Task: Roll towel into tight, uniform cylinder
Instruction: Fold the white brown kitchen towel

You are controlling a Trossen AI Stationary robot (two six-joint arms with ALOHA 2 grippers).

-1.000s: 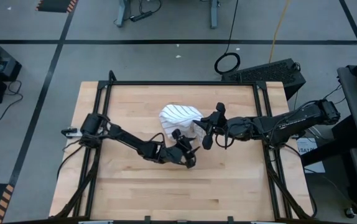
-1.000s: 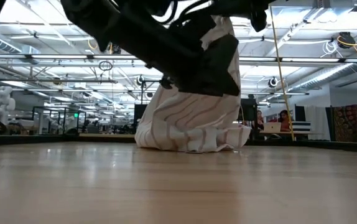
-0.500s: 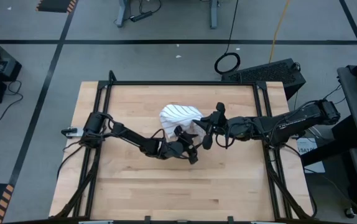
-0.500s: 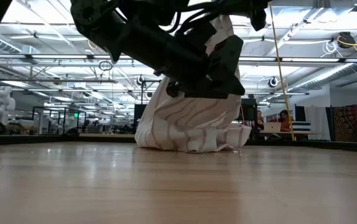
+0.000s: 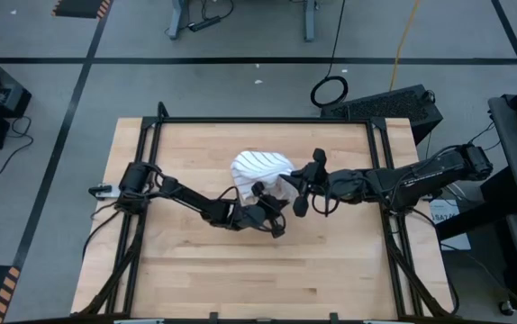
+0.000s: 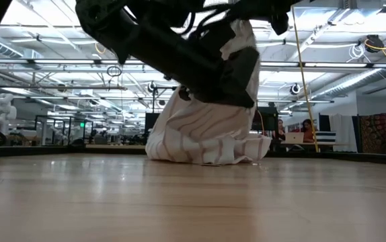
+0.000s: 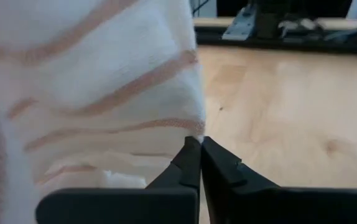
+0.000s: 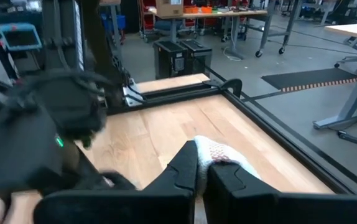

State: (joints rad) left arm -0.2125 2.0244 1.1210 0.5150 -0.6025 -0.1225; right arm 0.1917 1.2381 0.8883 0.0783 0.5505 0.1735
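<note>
The white, dark-pinstriped cloth towel [image 5: 258, 173] hangs bunched, not rolled, mid-desk [image 5: 195, 270] between both grippers, the left gripper [image 5: 268, 203] pinching its near corner, the right gripper [image 5: 296, 187] pinching its right edge, both fingers closed.

The towel [image 5: 260, 171] hangs bunched from the right claw, its lower end on the worktop [image 5: 186, 270] near its middle, toward the far edge. The left claw [image 5: 272, 200] is at the towel's near right corner, pinched onto its edge, the cloth hanging beyond it. The right claw [image 5: 293, 187] is just right of the towel, beside and slightly beyond the left claw, also gripping cloth.
</note>
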